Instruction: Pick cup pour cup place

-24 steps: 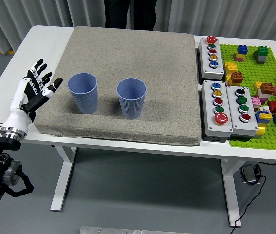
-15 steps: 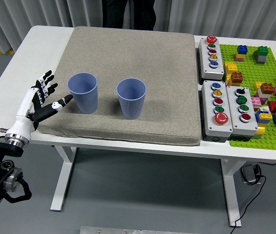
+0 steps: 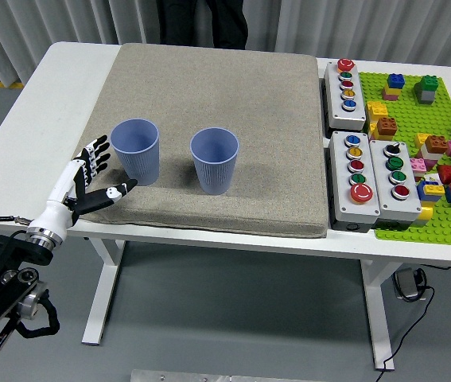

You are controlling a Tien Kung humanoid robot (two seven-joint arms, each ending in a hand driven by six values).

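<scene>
White counter [image 3: 26, 135] against grey curtains, with a grey-beige mat [image 3: 209, 135] covering most of its middle. Two blue ribbed cups sit upright on the mat, apart from each other: left cup [image 3: 136, 150] near the mat's front-left, right cup [image 3: 215, 161] to its right, closer to centre. Both look empty from this angle.

Left hand [image 3: 88, 179] comes in from lower left at the mat's front-left corner, just beside the left cup. Fingers spread wide, holding nothing; thumb [image 3: 118, 191] points out under the cup's base side, other fingers [image 3: 98, 151] are close to the cup wall. Can't tell if any fingertip touches it.

Right side of counter: three grey button boxes [image 3: 355, 189] with coloured buttons, then a green baseplate [image 3: 416, 143] with loose coloured bricks on it.

Person in dark trousers [image 3: 201, 22] stands at the far edge, hands out of frame.
</scene>
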